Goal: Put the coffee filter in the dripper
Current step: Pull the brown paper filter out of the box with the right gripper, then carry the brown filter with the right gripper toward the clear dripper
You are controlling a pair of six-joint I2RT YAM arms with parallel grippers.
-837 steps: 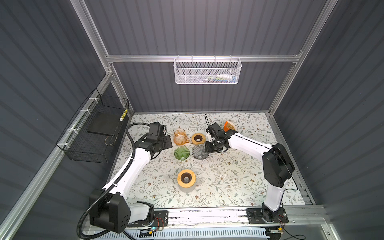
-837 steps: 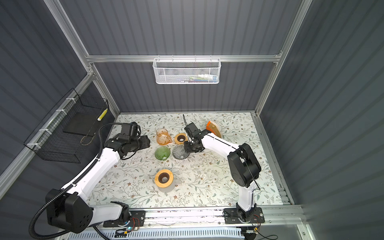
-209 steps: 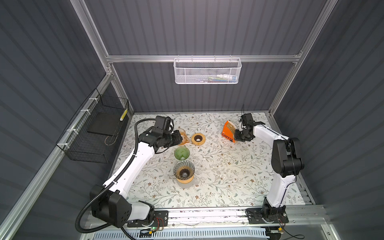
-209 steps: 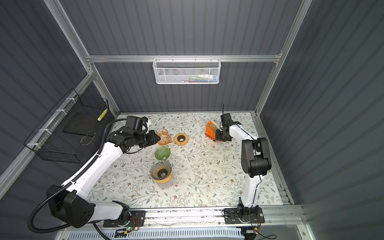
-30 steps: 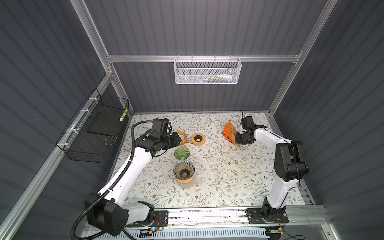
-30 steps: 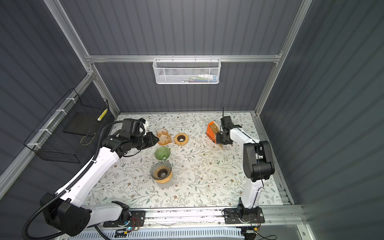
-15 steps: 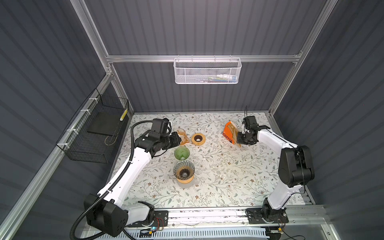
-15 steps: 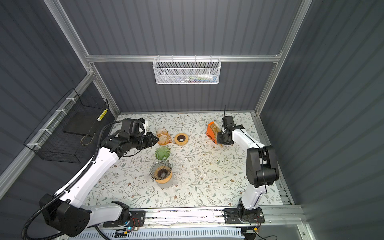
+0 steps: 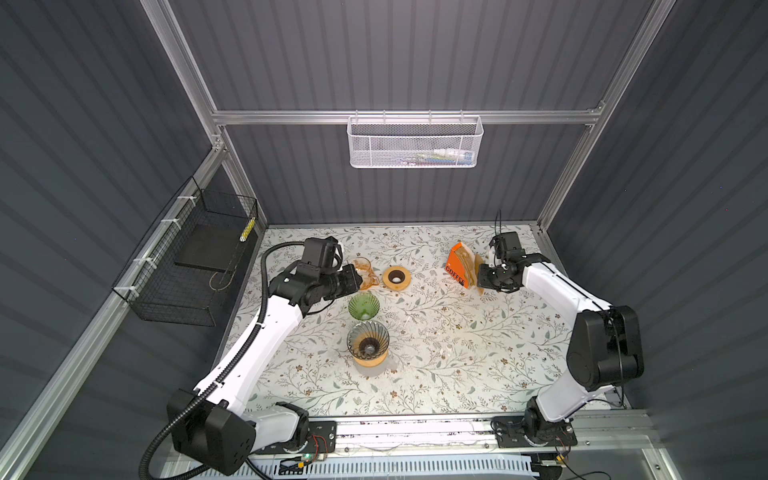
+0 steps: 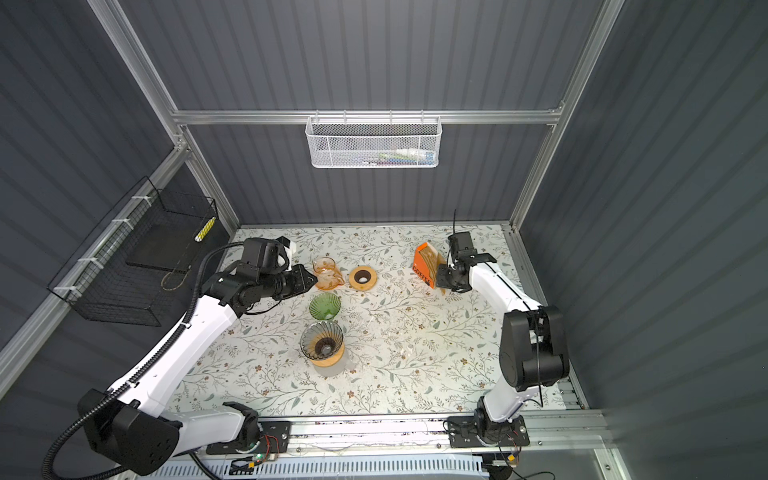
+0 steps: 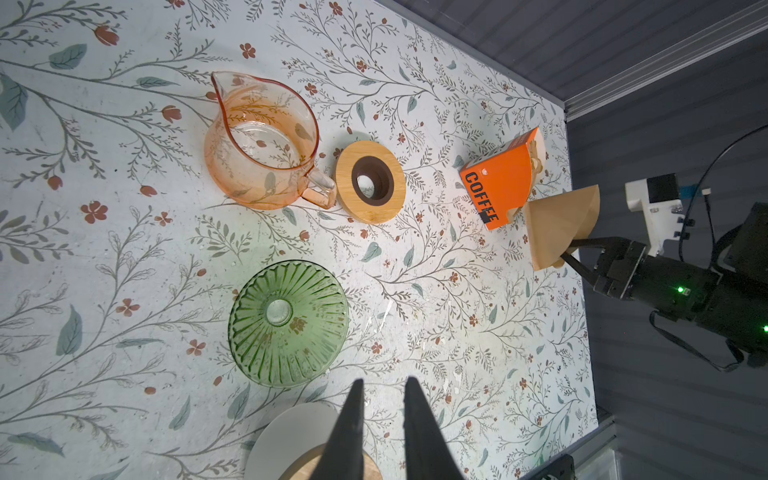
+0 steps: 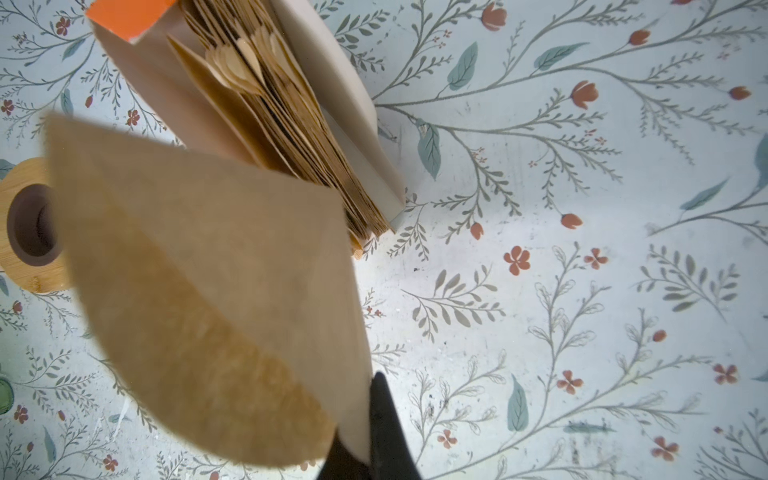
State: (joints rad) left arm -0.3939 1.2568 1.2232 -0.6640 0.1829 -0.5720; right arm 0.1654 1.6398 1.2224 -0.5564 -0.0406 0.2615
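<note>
Plainly, the right claw point(image 11: 575, 252) pinches the coffee filter point(image 11: 561, 222) — just beside the box point(image 11: 496, 183).

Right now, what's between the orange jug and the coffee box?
A wooden ring, close beside the orange jug and farther from the coffee box. Both top views show it.

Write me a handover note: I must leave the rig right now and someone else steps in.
Right end effector: shut on one brown coffee filter, held beside the orange filter box.
Left end effector: slightly open, empty, near the green dripper.
Smoky glass dripper: on its wooden stand at front centre. Neither dripper has a filter in it.
Done: one filter picked.
Left: carry it to the dripper, seat it inside, release.
</note>
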